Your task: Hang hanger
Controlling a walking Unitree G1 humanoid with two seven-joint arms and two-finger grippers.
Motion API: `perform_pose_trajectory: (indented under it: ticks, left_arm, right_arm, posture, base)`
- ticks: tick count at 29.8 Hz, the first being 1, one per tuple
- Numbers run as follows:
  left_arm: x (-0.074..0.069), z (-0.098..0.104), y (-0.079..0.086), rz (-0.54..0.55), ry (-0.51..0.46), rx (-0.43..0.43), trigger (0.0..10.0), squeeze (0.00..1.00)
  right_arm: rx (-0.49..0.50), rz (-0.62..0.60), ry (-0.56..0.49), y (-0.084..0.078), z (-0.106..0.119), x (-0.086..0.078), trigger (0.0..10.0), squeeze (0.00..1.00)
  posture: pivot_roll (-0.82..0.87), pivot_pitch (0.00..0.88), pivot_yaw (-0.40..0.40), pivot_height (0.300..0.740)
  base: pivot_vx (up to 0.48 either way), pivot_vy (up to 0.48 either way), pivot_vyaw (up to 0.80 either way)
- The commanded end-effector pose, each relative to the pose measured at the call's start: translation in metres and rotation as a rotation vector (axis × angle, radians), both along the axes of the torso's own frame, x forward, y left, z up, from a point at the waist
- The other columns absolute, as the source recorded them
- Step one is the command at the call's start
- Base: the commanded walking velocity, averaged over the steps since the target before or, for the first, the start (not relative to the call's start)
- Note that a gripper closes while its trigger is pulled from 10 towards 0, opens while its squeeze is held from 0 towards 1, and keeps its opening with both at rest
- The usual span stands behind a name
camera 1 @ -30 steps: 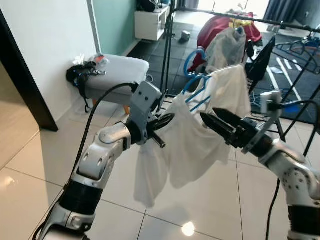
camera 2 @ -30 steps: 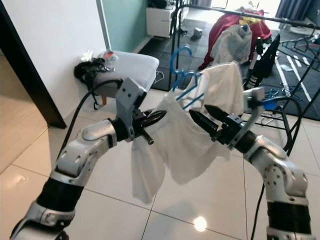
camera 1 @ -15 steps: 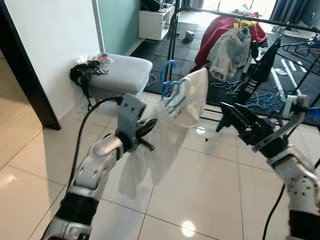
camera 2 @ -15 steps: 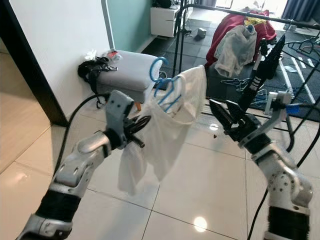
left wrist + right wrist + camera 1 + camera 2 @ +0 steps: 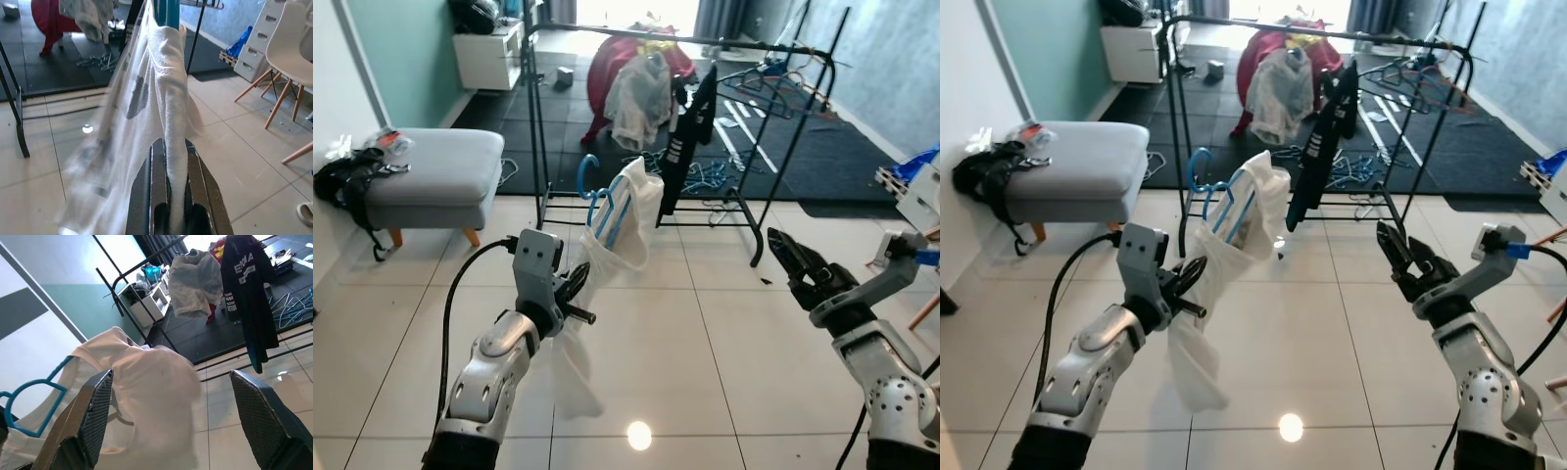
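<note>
A white garment on a blue hanger is held up before the black clothes rack, its fabric pinched between the closed fingers of the left gripper. The right gripper is raised apart from it, its 2 fingers apparently spread and empty.

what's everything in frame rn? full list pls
white garment: 1, white, on the blue hanger, pinched in the left gripper
blue hanger: 1, blue, inside the garment, hook up
clothes rack: 1, black, ahead at the edge of the dark mat
black shirt: 1, black, hanging on the rack
grey garment: 1, grey, hanging on the rack
red cloth: 1, red, behind the rack
ottoman: 1, grey, far left
left gripper: jaws shut on the garment
right gripper: jaws open, holding nothing
</note>
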State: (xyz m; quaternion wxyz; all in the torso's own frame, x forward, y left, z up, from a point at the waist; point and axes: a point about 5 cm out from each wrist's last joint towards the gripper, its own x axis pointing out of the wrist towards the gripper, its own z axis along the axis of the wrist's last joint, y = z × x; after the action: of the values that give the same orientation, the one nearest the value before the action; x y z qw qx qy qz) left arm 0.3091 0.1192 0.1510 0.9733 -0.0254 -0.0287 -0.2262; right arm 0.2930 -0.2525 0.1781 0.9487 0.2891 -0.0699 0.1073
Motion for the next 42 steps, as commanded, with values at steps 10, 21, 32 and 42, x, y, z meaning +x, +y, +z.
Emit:
perform_pose_trajectory:
  ticks: [10, 21, 32, 42]
  left_arm:
    - [0.009, 0.03, -0.007, 0.02, -0.145, -0.04, 10.0, 0.0]
    - [0.009, 0.031, -0.014, -0.072, -0.146, 0.072, 10.0, 0.0]
    - [-0.013, 0.086, -0.023, -0.487, -0.238, -0.006, 10.0, 0.0]
    - [-0.027, 0.1, -0.041, -0.614, -0.268, 0.003, 10.0, 0.0]
  right_arm:
    - [-0.008, -0.014, -0.004, 0.012, -0.002, 0.006, 10.0, 0.0]
    - [-0.132, -0.05, 0.03, 0.01, -0.004, 0.009, 10.0, 0.0]
    - [-0.154, -0.097, -0.095, -0.005, 0.033, 0.017, 10.0, 0.0]
    - [-0.428, -0.038, -0.036, 0.018, 0.046, 0.035, 10.0, 0.0]
  posture:
    - [-0.08, 0.055, -0.055, 0.74]
    - [-0.08, 0.069, -0.051, 0.74]
    - [-0.07, 0.079, -0.048, 0.74]
    - [-0.06, 0.088, -0.046, 0.74]
  base:
    - [0.285, 0.0, 0.0]
    - [0.271, 0.0, 0.0]
    - [0.0, 0.0, 0.0]
    - [0.0, 0.0, 0.0]
